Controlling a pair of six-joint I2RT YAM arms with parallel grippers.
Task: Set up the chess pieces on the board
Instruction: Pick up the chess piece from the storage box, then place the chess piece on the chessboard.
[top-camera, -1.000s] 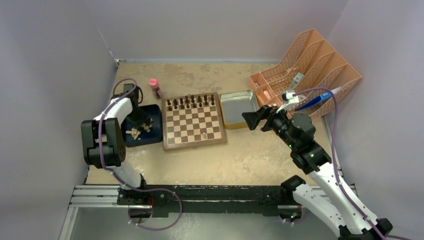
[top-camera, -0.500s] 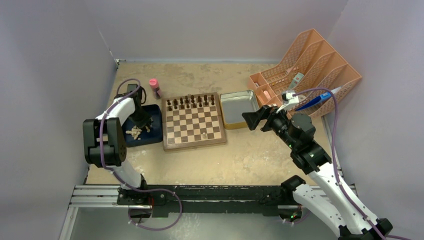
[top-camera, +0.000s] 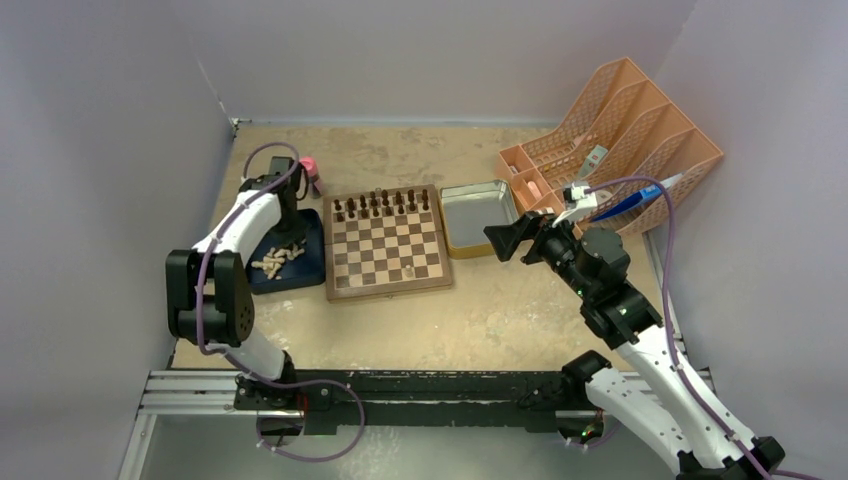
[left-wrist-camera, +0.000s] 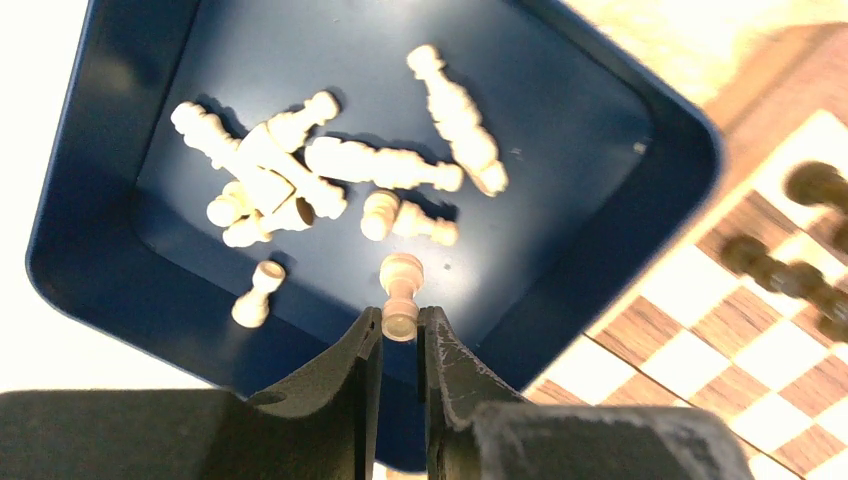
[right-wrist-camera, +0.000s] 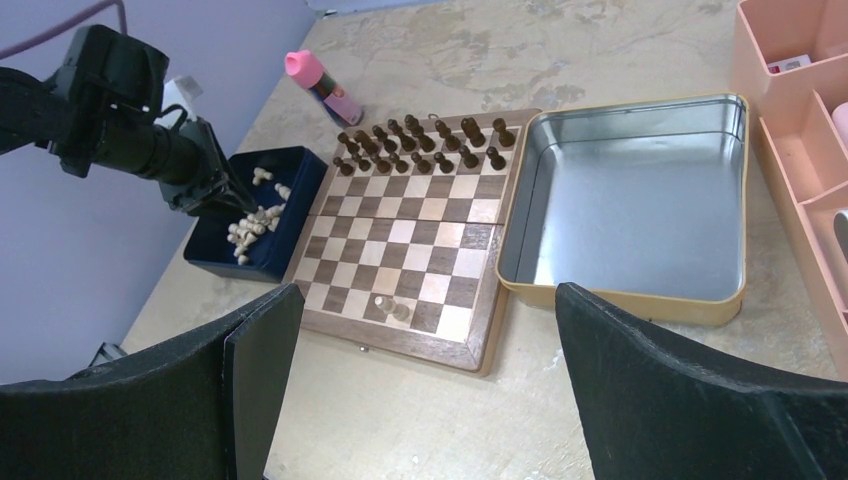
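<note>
Left end effector (left-wrist-camera: 400, 326) rose w/ pawn (left-wrist-camera: 401, 288) over tray (left-wrist-camera: 575, 130).

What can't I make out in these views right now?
Top view: the left gripper hides the pale piece it grips; the loose pieces in the tray are too small to name.
Left wrist: dark pieces on the board are blurred and cut by the right edge; fingers hide the tray's near wall.
Right wrist: the lone pale piece is too small to tell type or whether it stands.
</note>
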